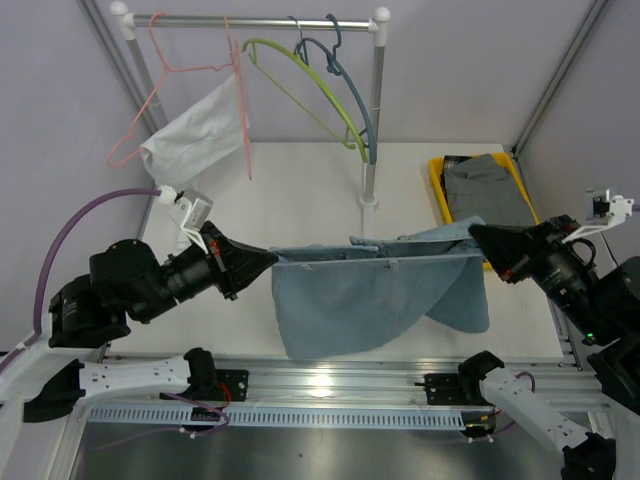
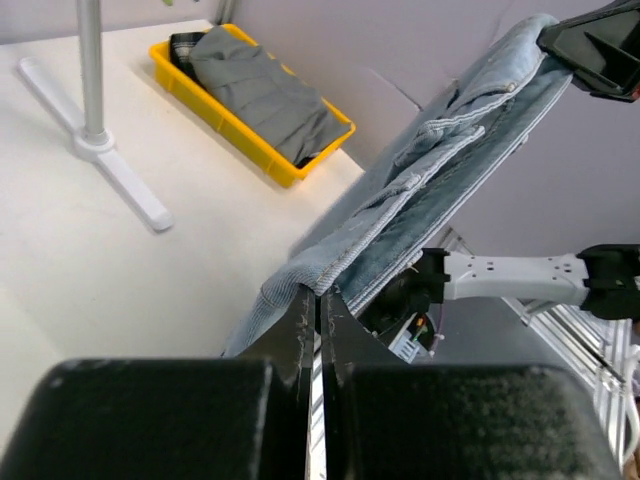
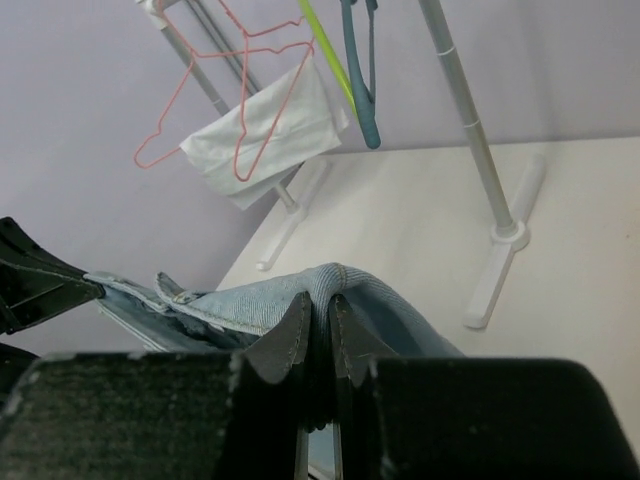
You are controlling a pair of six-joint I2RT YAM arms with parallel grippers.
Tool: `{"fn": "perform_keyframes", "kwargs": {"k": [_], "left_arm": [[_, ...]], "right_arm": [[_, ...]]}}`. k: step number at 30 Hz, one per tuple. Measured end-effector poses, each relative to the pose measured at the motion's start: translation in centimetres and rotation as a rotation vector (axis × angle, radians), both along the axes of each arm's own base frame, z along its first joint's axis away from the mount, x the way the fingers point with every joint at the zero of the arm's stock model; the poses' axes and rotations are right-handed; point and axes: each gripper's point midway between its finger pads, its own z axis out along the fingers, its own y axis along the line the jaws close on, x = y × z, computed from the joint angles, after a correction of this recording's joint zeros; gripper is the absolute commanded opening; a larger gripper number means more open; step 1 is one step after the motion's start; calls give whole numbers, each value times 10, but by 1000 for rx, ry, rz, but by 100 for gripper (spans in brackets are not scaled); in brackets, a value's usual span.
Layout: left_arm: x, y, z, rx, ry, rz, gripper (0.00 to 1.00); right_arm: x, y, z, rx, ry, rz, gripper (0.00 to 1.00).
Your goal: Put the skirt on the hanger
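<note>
A blue denim skirt point(image 1: 370, 290) hangs stretched by its waistband between both grippers, above the table's near half. My left gripper point(image 1: 272, 258) is shut on the waistband's left end point(image 2: 340, 255), and my right gripper point(image 1: 475, 232) is shut on the right end point(image 3: 345, 280). The skirt's body droops below the waistband and part of it folds under on the right. On the rack at the back hang a pink hanger point(image 1: 185, 70) with a white cloth point(image 1: 195, 135), a green hanger point(image 1: 300, 70) and a blue hanger point(image 1: 350, 85). The skirt touches none of them.
The rack's upright pole point(image 1: 375, 110) and its white foot point(image 1: 368, 200) stand just behind the skirt. A yellow bin point(image 1: 437, 185) holding a grey garment point(image 1: 485, 190) sits at the table's right edge, close behind the right gripper. Purple walls enclose the table.
</note>
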Motion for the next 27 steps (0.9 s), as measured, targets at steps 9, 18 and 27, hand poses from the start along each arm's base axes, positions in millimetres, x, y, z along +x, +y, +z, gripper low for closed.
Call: {"fn": "perform_keyframes", "kwargs": {"k": [9, 18, 27], "left_arm": [[93, 21, -43, 185, 74, 327, 0], [216, 29, -194, 322, 431, 354, 0], [237, 30, -200, 237, 439, 288, 0]], "right_arm": [[106, 36, -80, -156, 256, -78, 0], [214, 60, -267, -281, 672, -101, 0], [237, 66, -275, -181, 664, -109, 0]]}}
